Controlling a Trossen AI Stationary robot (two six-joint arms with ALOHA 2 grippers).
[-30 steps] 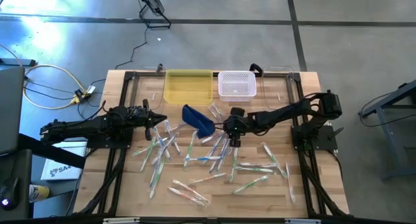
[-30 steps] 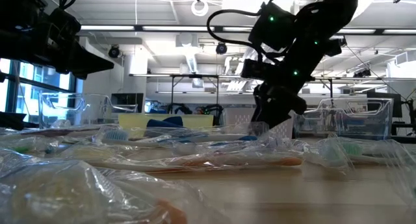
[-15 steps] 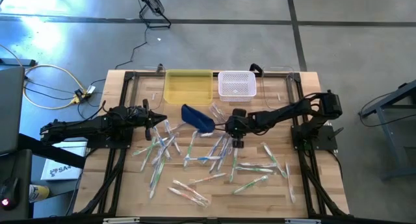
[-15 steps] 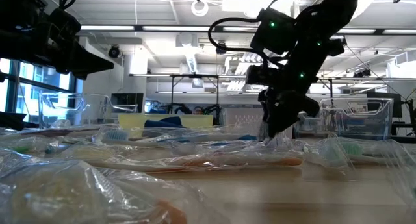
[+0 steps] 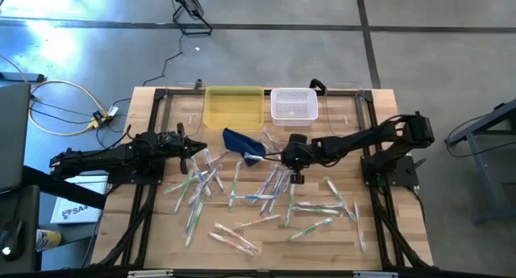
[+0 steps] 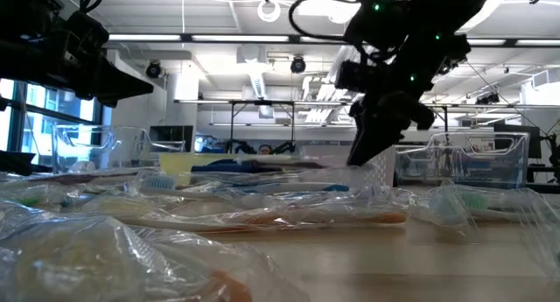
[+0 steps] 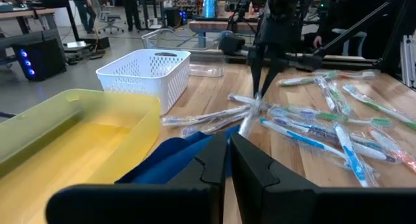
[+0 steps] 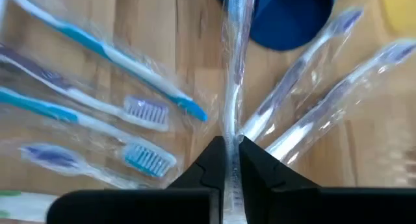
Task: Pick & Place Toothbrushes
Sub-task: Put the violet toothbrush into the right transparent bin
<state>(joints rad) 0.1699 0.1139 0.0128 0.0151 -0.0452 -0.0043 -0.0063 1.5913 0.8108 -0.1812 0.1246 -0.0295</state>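
Note:
Many toothbrushes (image 5: 266, 189) in clear wraps lie scattered flat on the wooden table. My right gripper (image 5: 281, 156) is at the middle of the table, just right of the dark blue pouch (image 5: 244, 143), and is shut on one clear-wrapped toothbrush (image 8: 235, 68). The left wrist view shows this gripper (image 7: 260, 87) from the front. My left gripper (image 5: 196, 151) waits at the left, level and shut, with nothing between its fingers (image 7: 227, 143). My right gripper pinches one end of the wrapped toothbrush (image 8: 231, 130) between its two fingers, wrap and all. The fingers slant down from the table's right side, and the toothbrush runs on straight ahead of them. Its held end is raised a little, and its far end (image 8: 239, 10) lies over the blue pouch.
A yellow tray (image 5: 234, 107) and a white basket (image 5: 293, 103) stand side by side at the far edge. Clear bins (image 6: 477, 158) flank them. More wrapped toothbrushes lie close on both sides of the held one (image 8: 130, 107).
My right gripper has shut on the wrapped toothbrush and risen a little, drawing back slightly toward the table's right. The held end has come up with it. The blue pouch's near end has shifted toward the far edge.

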